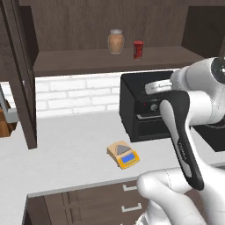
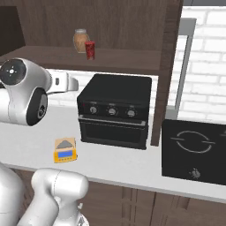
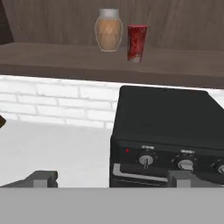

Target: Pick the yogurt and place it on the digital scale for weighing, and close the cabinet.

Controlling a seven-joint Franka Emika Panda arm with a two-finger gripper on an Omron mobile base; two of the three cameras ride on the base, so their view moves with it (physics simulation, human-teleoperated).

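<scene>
The yogurt (image 1: 138,49) (image 2: 90,50) (image 3: 137,43), a small dark red cup, stands upright on the open cabinet's shelf (image 1: 88,61) (image 2: 123,59) (image 3: 52,59). The yellow-orange digital scale (image 1: 123,154) (image 2: 65,150) lies on the counter in front of the oven's left side, with nothing on its plate. My gripper (image 3: 113,179) is open, its fingertips (image 3: 43,178) wide apart with nothing between them. It hangs in front of the oven, below the shelf and well short of the yogurt. The cabinet doors (image 1: 22,74) (image 2: 170,66) stand open on both sides.
A tan glass jar (image 1: 116,41) (image 2: 80,40) (image 3: 109,29) stands just left of the yogurt. A large black oven (image 1: 145,110) (image 2: 114,110) (image 3: 170,127) sits on the counter under the shelf. A black cooktop (image 2: 194,150) lies to the right. Drawers (image 1: 127,197) run below the counter.
</scene>
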